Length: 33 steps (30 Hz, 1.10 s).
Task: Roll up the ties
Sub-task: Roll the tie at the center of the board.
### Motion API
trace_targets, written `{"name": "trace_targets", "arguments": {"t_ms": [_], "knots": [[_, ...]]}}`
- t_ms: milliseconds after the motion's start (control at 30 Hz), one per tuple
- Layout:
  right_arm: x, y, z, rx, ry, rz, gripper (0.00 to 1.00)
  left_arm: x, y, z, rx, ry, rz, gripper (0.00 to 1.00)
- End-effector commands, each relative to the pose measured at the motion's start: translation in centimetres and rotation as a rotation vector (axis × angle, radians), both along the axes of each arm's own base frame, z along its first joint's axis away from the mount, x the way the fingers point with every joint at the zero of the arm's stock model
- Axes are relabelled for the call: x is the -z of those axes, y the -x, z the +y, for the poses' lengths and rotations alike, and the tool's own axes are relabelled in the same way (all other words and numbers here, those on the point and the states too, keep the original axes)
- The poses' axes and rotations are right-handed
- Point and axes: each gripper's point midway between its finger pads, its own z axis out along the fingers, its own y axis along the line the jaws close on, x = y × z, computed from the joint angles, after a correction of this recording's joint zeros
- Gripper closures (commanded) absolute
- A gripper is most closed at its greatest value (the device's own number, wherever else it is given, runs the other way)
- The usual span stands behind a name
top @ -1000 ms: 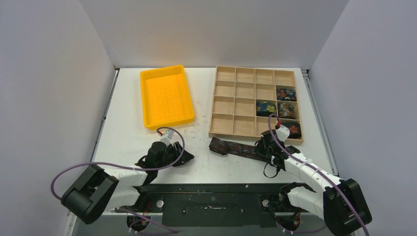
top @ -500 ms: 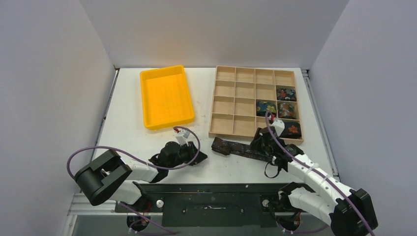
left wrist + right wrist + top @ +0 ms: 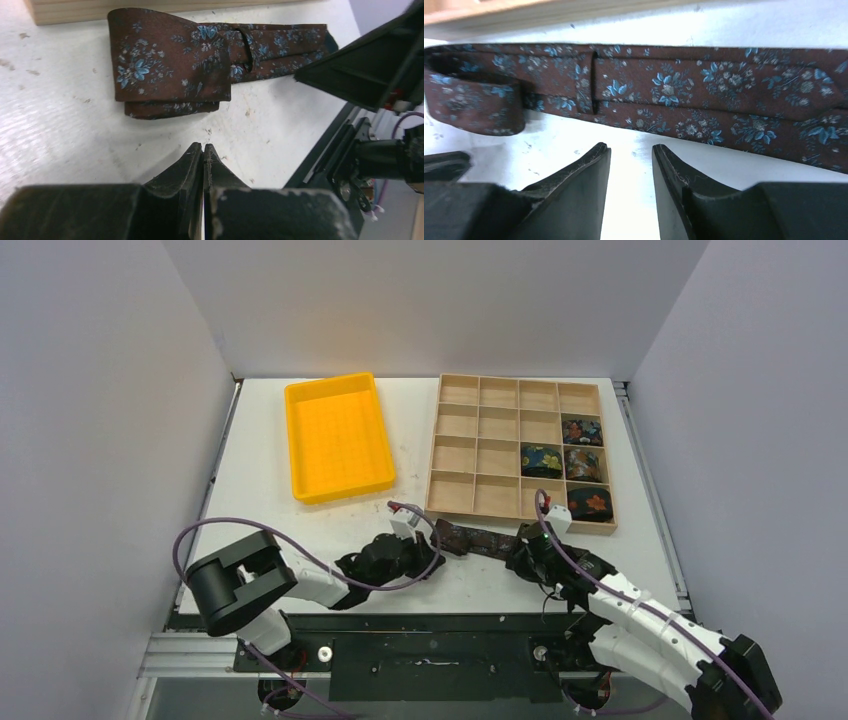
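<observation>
Scuffed white table [image 3: 260, 510] between grey walls [image 3: 100, 390]. The brown, blue-flowered tie [image 3: 480, 540] lies flat, one end folded, just before the near edge of the wooden tray [image 3: 433, 450]. Short of it, across bare tabletop, the left gripper [image 3: 203, 150] is pressed together and the right gripper [image 3: 631, 155] slightly spread.

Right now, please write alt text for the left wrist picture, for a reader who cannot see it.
A brown tie with blue flowers lies on the white table, one end folded over, close to a wooden tray. Below it, the left end effector is shut, holding nothing, and does not touch the tie.
</observation>
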Motion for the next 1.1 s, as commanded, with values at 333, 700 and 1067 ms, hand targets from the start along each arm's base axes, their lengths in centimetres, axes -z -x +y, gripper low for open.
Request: {"name": "trace_targets", "arguments": {"t_ms": [333, 700, 1067], "knots": [[-6.3, -2.4, -0.1, 0.012, -0.001, -0.167, 0.62, 3.7, -2.7, -3.5, -0.087, -0.148, 0.017, 1.00], [-6.2, -2.1, -0.1, 0.013, -0.018, -0.175, 0.61, 3.0, -4.9, -4.8, -0.165, -0.135, 0.003, 1.00], [-6.1, -1.9, 0.0, 0.010, -0.034, -0.176, 0.61, 3.3, -5.5, -5.4, -0.173, -0.133, 0.013, 1.00]]}}
